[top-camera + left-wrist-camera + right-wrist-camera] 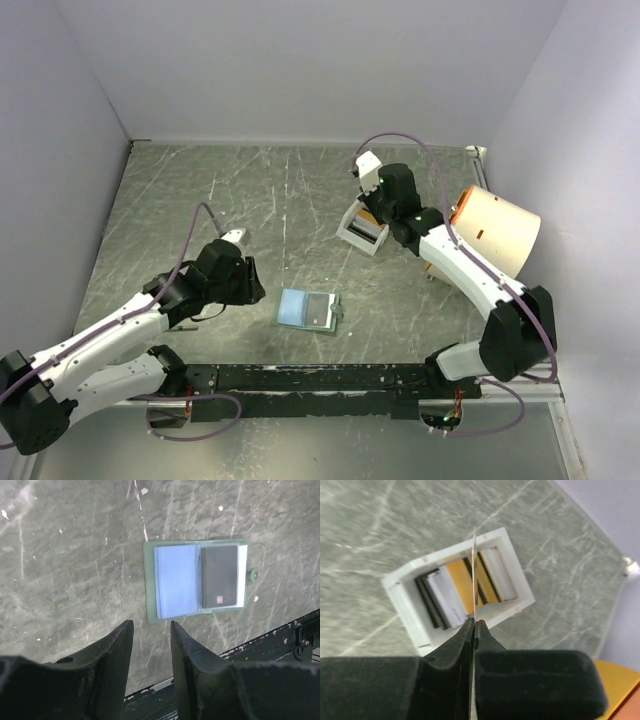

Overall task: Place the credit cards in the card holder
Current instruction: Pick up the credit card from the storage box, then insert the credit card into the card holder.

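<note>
Lying open and flat on the table (pixel 180 200), near its front edge and between the 2 arms: the card holder (pixel 307 310). Inside, 2 pockets facing up, the left one pale blue, the right one with a dark card (pixel 219 577) in it; snap button (pixel 253 575) on the tab at the right edge. Near the holder and not touching it, the left gripper (pixel 151 625), jaws partly open, nothing between them. Further back on the right, well apart from the holder, a white tray (pixel 400 587) with more credit cards (pixel 460 575) standing on edge, some gold, some dark. Over this tray, the right gripper (pixel 474 622), jaws pressed together on a single card (pixel 474 565), seen only edge-on as a thin line. Not possible to tell the colour of this card, or whether its far end is inside the tray. Beside the right arm, a pale orange round container (pixel 497 232).
</note>
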Available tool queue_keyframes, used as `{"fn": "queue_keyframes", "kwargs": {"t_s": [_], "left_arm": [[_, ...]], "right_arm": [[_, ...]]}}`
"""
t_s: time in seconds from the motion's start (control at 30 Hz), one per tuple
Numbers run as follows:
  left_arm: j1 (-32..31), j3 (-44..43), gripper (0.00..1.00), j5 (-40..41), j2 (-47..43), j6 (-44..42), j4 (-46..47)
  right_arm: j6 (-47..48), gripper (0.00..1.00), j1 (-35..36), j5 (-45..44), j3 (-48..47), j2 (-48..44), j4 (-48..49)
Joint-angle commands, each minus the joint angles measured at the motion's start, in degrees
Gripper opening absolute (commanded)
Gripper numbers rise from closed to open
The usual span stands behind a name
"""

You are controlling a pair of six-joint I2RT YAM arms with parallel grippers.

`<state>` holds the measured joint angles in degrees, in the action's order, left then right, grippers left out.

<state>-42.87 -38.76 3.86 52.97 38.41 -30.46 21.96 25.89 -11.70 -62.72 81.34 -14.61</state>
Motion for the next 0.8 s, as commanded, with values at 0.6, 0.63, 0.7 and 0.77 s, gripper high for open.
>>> {"fn": "queue_keyframes", "kwargs": {"t_s": [0.6,0.63,0.7,0.77], "left_arm": [[-0.2,11.4,0.07,-8.7,10.5,6.2,22.2],[-0.1,11.6,0.07,-8.6,11.0,6.2,22.7],[-0.1,12.2,0.07,-8.5,11.8,6.3,23.5],[-0.1,12.9,0.07,-9.5,12.4,6.1,25.0]], "right_arm": [[-62.6,0.00,2.1,18.1,9.1,-18.8,-9.5],[-64.2,0.00,2.1,20.2,10.7,-19.3,-8.1],[-67.7,0.00,3.6,24.0,14.2,-20.2,-4.9],[-70.2,0.00,5.3,25.0,16.5,-20.2,-3.1]]}}
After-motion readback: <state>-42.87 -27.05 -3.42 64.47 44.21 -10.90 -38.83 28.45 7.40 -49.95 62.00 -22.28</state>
